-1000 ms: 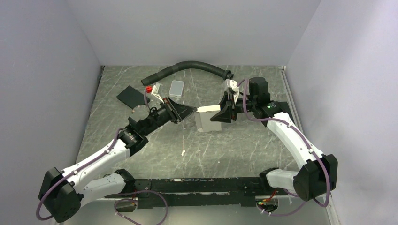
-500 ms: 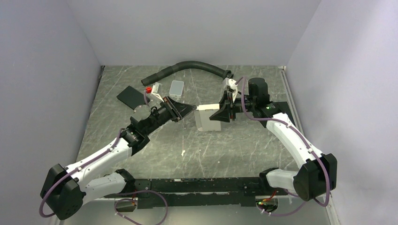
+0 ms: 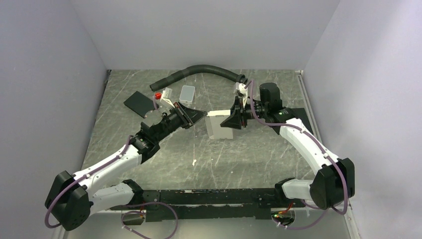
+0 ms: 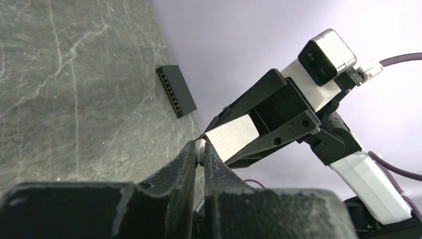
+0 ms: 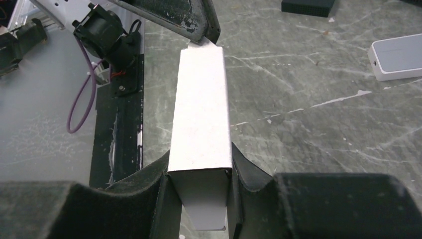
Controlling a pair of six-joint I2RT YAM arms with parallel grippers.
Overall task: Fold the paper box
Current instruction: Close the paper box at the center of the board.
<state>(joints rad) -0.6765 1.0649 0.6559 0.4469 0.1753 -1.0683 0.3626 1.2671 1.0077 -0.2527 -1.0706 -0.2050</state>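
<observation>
top external, item one: paper box (image 3: pixel 217 124), a slim white carton already formed into a tube, held over the middle of the table (image 3: pixel 164 149), somewhat toward its far edge and apparently lifted off it. long axis: runs left to right, straight from one claw to the other. item two: right gripper (image 3: pixel 226 123), clamped across the carton's two long side walls at its right end, shown plainly in the right wrist view (image 5: pixel 199 172). item three: left gripper (image 3: pixel 203 115), meeting the carton's open left end; in the left wrist view the jaws stand almost together with a small white end tab nipped between the tips (image 4: pixel 203 149). governing relation: the carton lies directly ahead of the left claw, end-on, so closing that end looks like the left arm's job while the right arm merely steadies. change since a second ago: the left jaws have narrowed on the tab, the left arm has reached further in, and the right wrist with the carton has shifted slightly leftward. sundries: black hose (image 3: pixel 199 72) along the far edge, light grey tile (image 3: pixel 187 92) and black pad (image 3: pixel 139 103) toward the far-left corner, untouched.
</observation>
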